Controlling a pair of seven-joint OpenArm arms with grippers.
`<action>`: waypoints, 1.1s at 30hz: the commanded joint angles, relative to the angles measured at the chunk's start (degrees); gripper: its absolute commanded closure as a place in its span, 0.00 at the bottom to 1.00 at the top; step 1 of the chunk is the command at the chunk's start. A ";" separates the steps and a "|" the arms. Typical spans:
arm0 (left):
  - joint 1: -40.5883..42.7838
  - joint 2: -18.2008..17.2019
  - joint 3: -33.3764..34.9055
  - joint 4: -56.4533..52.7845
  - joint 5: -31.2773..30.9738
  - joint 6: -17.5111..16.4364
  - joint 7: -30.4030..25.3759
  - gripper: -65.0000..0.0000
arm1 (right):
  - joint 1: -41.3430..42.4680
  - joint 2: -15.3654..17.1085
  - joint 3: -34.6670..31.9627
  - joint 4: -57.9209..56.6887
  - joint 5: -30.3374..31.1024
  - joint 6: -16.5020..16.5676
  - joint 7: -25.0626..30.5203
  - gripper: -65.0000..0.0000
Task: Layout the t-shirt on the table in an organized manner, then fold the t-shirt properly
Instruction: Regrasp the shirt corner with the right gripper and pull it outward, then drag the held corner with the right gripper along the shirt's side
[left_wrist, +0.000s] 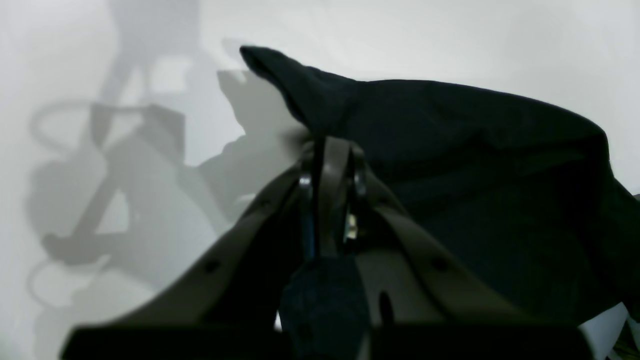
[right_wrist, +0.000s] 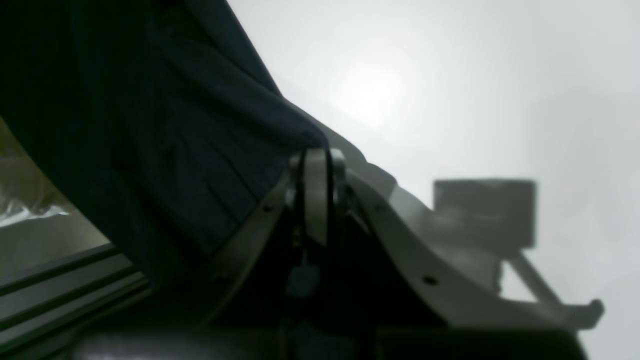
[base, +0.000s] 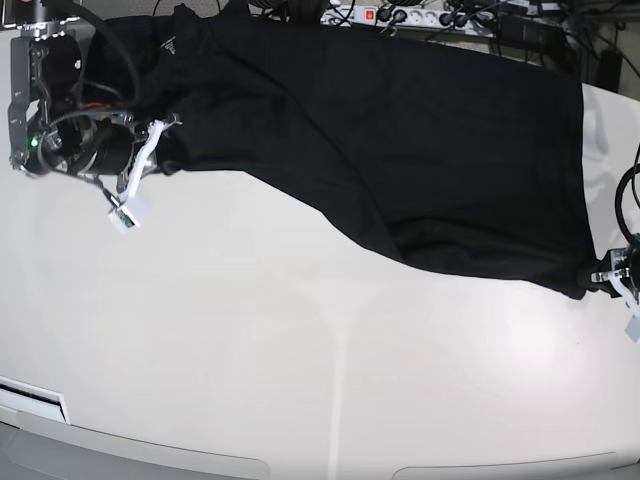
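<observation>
— White bench (base: 300, 380) fills our view. Left end effector (left_wrist: 327, 150) and right end effector (right_wrist: 317, 160) are both clamped on edges of the t-shirt (base: 400, 150); it lies stretched between them across the far side.

— So we're on the layout step. Next we should draw the cloth taut and lower it flat.

The t-shirt (base: 420, 150) runs nearly to the top edge; both wrist views are fairly clear.
</observation>
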 joint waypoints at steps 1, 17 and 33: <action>-1.60 -1.38 -0.44 0.79 -1.11 -0.15 -1.07 1.00 | 2.08 1.29 0.92 3.06 2.08 0.52 1.73 1.00; -1.62 -1.40 -0.44 0.79 -1.11 -0.15 -1.29 1.00 | 15.34 1.42 6.10 9.62 -9.75 -2.99 10.32 1.00; -1.62 -1.38 -0.44 0.79 -1.16 -0.15 -1.95 1.00 | 26.71 0.92 -10.71 -14.14 -28.63 -10.88 21.31 1.00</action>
